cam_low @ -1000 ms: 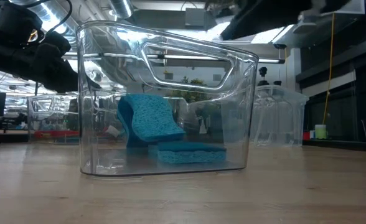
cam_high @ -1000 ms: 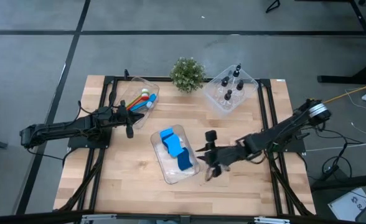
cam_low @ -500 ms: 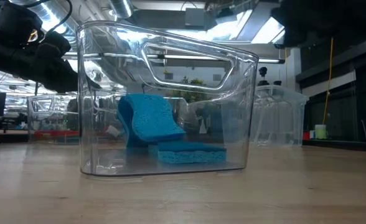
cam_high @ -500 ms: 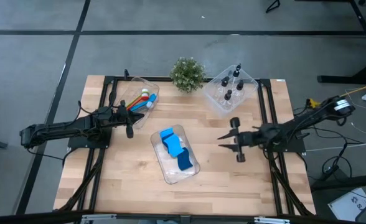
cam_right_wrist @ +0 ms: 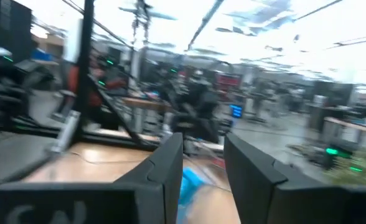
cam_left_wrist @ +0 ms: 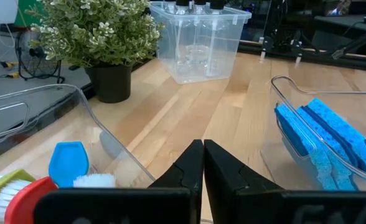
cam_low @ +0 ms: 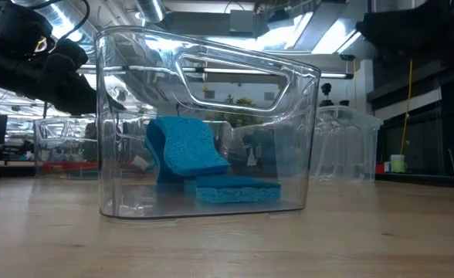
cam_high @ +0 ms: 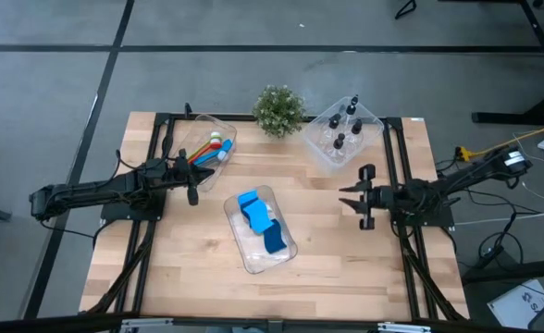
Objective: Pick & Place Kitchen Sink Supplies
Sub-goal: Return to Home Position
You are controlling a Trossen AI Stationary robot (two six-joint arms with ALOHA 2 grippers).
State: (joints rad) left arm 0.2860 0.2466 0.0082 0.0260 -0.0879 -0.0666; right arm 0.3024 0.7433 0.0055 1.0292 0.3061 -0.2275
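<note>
Blue sponge pieces (cam_high: 258, 222) lie in the clear bin (cam_high: 274, 261) at mid-table; in the low view the sponges (cam_low: 192, 162) rest on its floor. Brushes (cam_high: 212, 148) lie in the far-left bin (cam_high: 187, 139). Black-capped bottles (cam_high: 344, 129) stand in the far-right bin (cam_high: 320, 153). My left gripper (cam_high: 194, 183) is shut beside the brush bin; the left wrist view shows its fingers (cam_left_wrist: 203, 167) closed with nothing between them. My right gripper (cam_high: 348, 197) hovers open to the right of the sponge bin; its fingers (cam_right_wrist: 203, 168) hold nothing.
A small potted plant (cam_high: 278, 109) stands at the far edge between the brush bin and the bottle bin. Bare wood (cam_high: 198, 277) lies along the near edge and between the sponge bin and my right gripper. Black frame rails (cam_high: 403, 268) run down both sides.
My right gripper has drawn back from beside the sponge bin toward the table's right edge and slightly toward the far edge. It has tipped up from pointing downward to about level. The sponges and bins stay where they were.
</note>
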